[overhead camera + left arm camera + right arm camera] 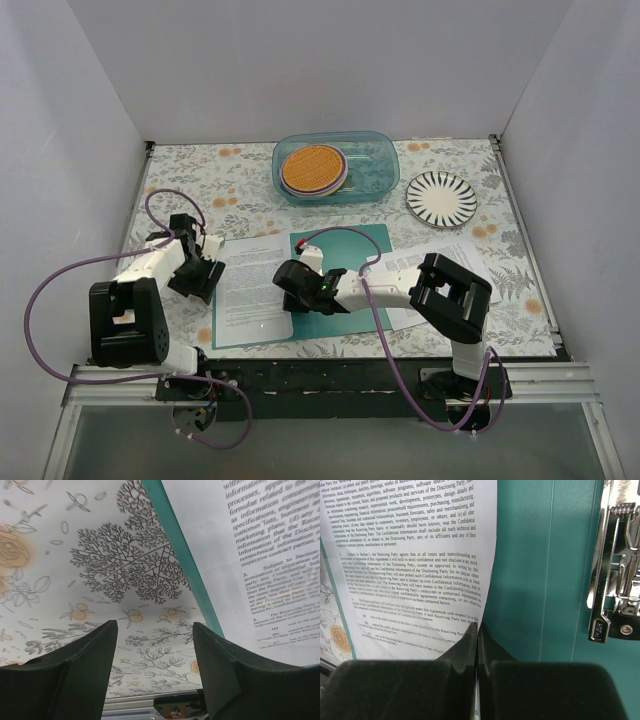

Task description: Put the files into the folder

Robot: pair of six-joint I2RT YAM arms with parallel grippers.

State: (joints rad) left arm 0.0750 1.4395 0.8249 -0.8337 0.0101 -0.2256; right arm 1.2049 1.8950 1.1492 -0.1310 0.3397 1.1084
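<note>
The teal-green folder point(350, 248) lies open on the floral tablecloth, its silver clip point(615, 565) on the inner spine. A white printed file sheet point(250, 285) lies on the folder's left half. My right gripper point(291, 280) is shut on that sheet's right edge point(478, 626), over the teal inside of the folder point(540, 580). The sheet's text shows in the right wrist view point(410, 555). My left gripper point(200, 272) is open and empty point(152, 625), low over the cloth just left of the folder's left edge point(185, 555) and the sheet point(260, 555).
More white sheets point(472, 258) lie right of the folder, partly under my right arm. A clear blue container point(335, 167) holding orange round plates stands at the back. A striped plate point(441, 198) sits to its right. White walls enclose the table.
</note>
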